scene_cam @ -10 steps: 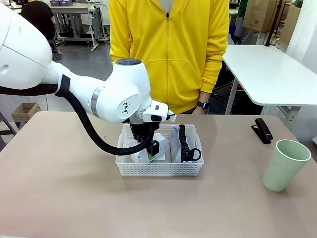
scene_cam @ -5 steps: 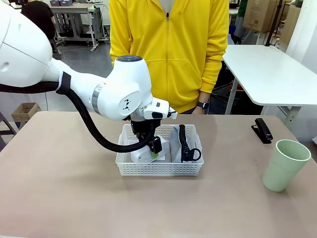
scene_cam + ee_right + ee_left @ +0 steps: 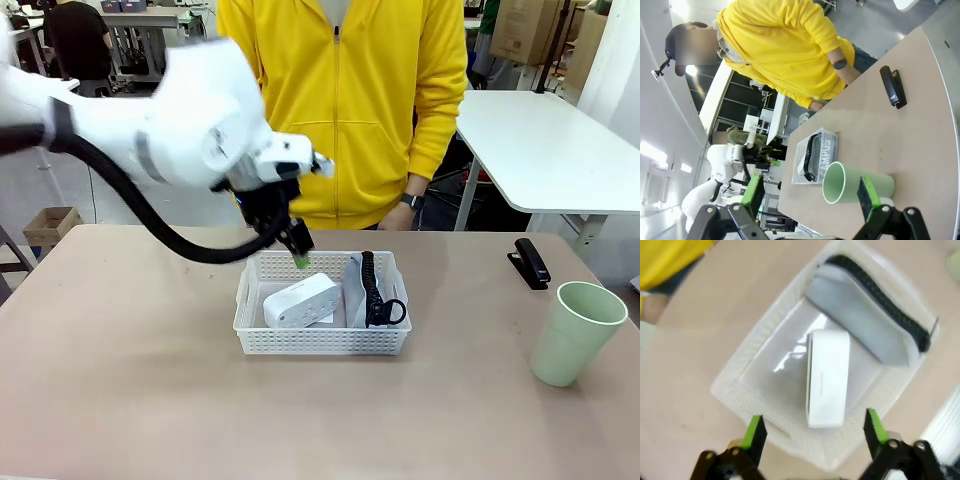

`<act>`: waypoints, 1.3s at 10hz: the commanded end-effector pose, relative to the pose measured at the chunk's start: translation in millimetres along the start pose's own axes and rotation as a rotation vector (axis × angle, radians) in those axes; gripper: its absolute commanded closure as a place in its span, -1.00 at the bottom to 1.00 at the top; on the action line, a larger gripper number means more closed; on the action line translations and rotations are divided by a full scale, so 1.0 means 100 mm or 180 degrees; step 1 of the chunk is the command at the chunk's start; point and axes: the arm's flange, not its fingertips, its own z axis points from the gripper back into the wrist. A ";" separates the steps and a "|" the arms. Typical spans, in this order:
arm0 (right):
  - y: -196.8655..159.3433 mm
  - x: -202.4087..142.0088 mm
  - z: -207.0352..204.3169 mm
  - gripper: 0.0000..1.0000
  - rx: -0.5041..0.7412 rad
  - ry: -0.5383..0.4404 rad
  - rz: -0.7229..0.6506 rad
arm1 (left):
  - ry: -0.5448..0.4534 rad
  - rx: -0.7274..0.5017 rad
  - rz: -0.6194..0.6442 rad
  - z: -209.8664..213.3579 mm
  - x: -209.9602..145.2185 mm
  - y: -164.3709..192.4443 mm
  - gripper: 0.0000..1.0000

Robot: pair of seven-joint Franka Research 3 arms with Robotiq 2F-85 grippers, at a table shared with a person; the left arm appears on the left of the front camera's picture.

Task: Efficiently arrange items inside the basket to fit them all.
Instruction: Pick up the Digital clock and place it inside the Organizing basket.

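The white basket (image 3: 322, 338) stands mid-table. In it lie a small white box (image 3: 300, 301) on the left and the grey pouch (image 3: 357, 285) with its black strap (image 3: 371, 290) on the right. My left gripper (image 3: 298, 255) hangs open and empty above the basket's far left rim. From the left wrist, the box (image 3: 827, 377) lies below the open gripper (image 3: 814, 432), beside the pouch (image 3: 860, 325). The black stapler (image 3: 530, 262) and pale green cup (image 3: 577, 332) sit on the table at the right. My right gripper (image 3: 809, 195) is open near the cup (image 3: 855, 182), not touching it.
A person in a yellow jacket (image 3: 340, 100) stands at the table's far edge, behind the basket. A white table (image 3: 545, 150) stands at the back right. Bare tabletop (image 3: 120, 380) stretches left and in front of the basket.
My left gripper has risen out of the basket, up and slightly left, leaving the white box lying inside. Cup, stapler and pouch have not moved.
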 end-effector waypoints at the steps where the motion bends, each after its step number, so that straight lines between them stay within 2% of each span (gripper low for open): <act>1: 0.01 0.02 -0.01 -1.00 0.0067 -0.0051 0.0086 | -0.0268 -0.0418 0.0323 0.68 -0.65 0.31 -1.00; 3: 0.01 0.02 -0.01 -1.00 0.0067 -0.0051 0.0086 | -0.0722 -0.0903 0.0777 1.31 -1.38 0.79 -1.00; 5: 0.01 0.02 -0.01 -1.00 0.0067 -0.0051 0.0086 | -0.1180 -0.1293 0.1220 1.68 -2.20 1.24 -1.00; 6: 0.01 0.02 -0.01 -1.00 0.0067 -0.0051 0.0086 | -0.1478 -0.1658 0.1315 1.80 -2.64 1.45 -1.00; 7: 0.01 0.02 -0.01 -1.00 0.0067 -0.0051 0.0086 | -0.1845 -0.1850 0.1587 1.84 -3.12 1.66 -1.00; 9: 0.01 0.02 -0.01 -1.00 0.0067 -0.0051 0.0086 | -0.2402 -0.2268 0.1618 1.78 -3.77 1.85 -1.00; 10: 0.01 0.02 -0.01 -1.00 0.0067 -0.0051 0.0086 | -0.2550 -0.2374 0.1624 1.70 -3.97 1.91 -1.00; 12: 0.01 0.02 -0.01 -1.00 0.0067 -0.0051 0.0086 | -0.2406 -0.2552 0.1575 1.53 -4.00 1.98 -1.00; 13: 0.01 0.02 -0.01 -1.00 0.0067 -0.0051 0.0086 | -0.2527 -0.2321 0.1740 1.73 -4.15 1.88 -1.00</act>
